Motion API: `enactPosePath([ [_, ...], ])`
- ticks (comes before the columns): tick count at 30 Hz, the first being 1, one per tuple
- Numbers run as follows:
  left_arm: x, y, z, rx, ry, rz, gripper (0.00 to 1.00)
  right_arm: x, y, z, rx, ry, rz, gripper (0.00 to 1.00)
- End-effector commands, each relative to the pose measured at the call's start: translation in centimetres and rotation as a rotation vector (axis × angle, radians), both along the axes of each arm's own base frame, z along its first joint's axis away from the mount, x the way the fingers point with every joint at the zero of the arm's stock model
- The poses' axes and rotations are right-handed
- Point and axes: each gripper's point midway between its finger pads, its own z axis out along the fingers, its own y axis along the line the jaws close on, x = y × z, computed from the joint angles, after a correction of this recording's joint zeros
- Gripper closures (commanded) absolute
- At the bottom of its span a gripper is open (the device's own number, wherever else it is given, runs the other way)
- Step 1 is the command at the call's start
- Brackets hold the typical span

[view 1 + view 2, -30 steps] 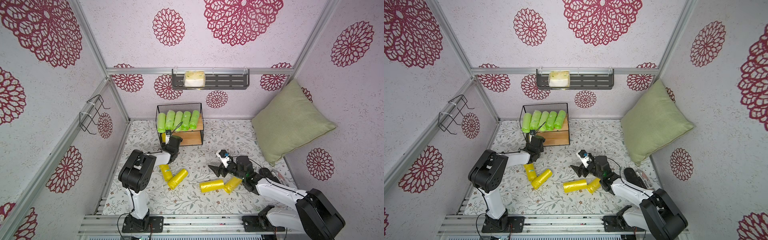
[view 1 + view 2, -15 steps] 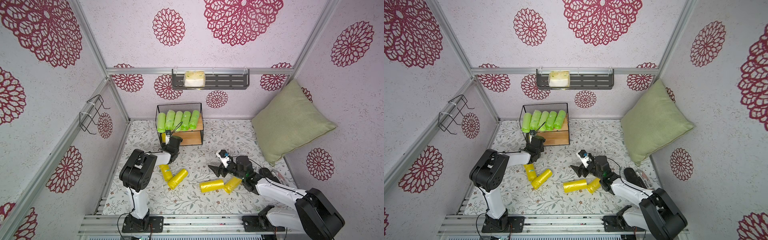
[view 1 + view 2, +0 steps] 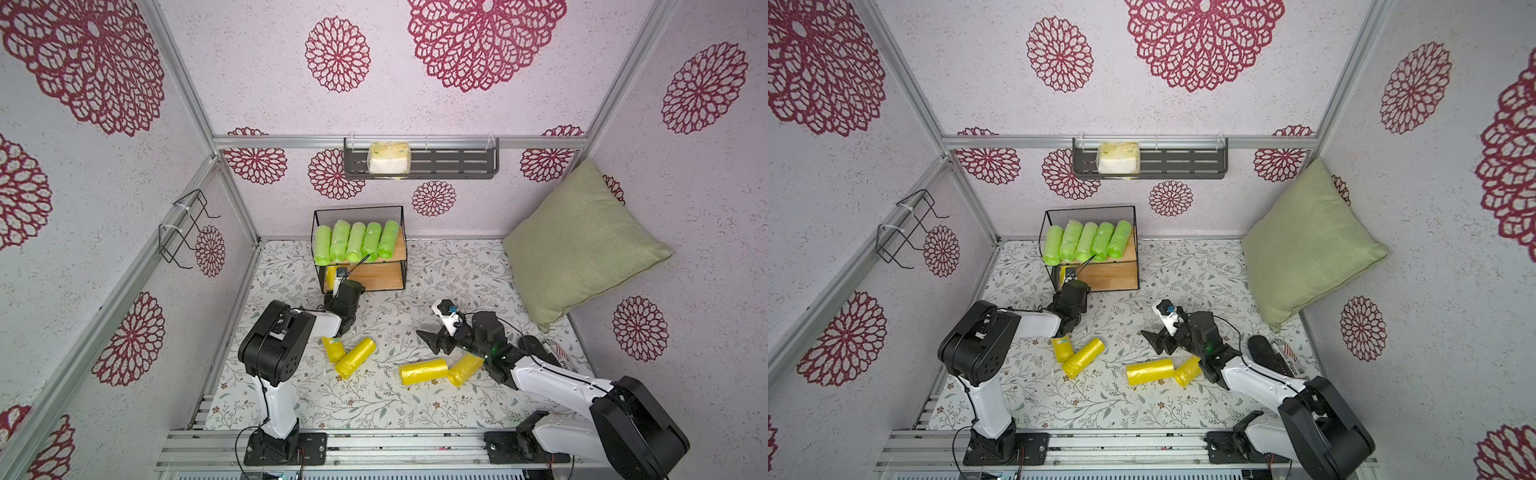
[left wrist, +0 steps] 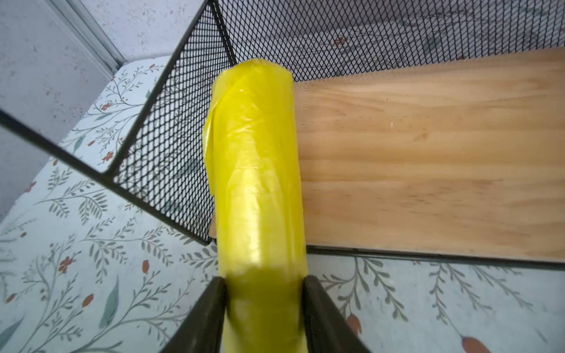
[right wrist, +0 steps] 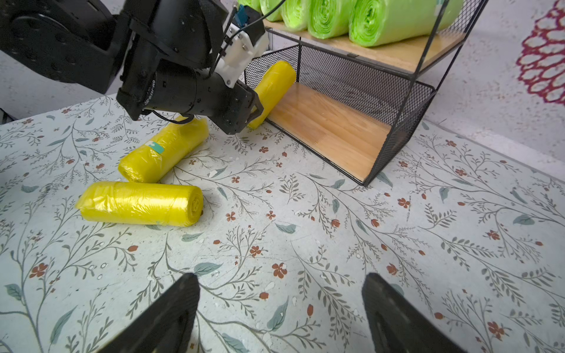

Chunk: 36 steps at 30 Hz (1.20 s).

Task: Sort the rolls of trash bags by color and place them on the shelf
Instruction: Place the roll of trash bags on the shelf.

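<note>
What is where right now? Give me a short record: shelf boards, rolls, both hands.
top board: five green rolls, side by side
lower board: far end of the held yellow roll, beside the mesh side
left hand: closed on the held yellow roll
right hand: open, empty, above the table
loose yellow rolls: four, lying on the table

Five green rolls [image 3: 357, 245], five yellow rolls [image 3: 423, 371] (four loose), one shelf [image 3: 380, 277], one pillow [image 3: 582, 245].
</note>
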Motion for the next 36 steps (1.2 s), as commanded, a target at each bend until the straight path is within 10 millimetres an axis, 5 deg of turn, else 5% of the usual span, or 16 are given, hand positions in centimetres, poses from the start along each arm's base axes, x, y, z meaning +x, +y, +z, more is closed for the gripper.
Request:
enactPosePath([
  [1, 0.4, 0.1, 2.2, 0.081, -0.033, -0.034, 0.57, 0.1, 0.0, 0.4, 0.019, -0.005, 0.0, 0.12],
  [10, 1.7, 0.5, 3.0, 0.122, -0.026, -0.008, 0.56, 0.0, 0.0, 0.1, 0.018, 0.0, 0.001, 0.12],
  [17, 2.3, 0.6, 3.8, 0.124, -0.056, 0.027, 0.46, -0.1, -0.1, -0.1, 0.012, 0.005, 0.0, 0.12],
  [26, -1.9, -2.9, 5.4, -0.071, -0.05, -0.083, 0.35, -0.2, -0.1, -0.2, 0.017, 0.012, 0.001, 0.12],
  [31, -3.9, -2.1, 3.2, -0.214, 0.009, -0.057, 0.51, -0.3, -0.1, -0.3, 0.024, 0.017, 0.006, 0.12],
  [36, -3.2, -1.2, 0.8, -0.272, 0.025, -0.032, 0.63, -0.2, 0.1, -0.2, 0.028, 0.016, 0.009, 0.12],
])
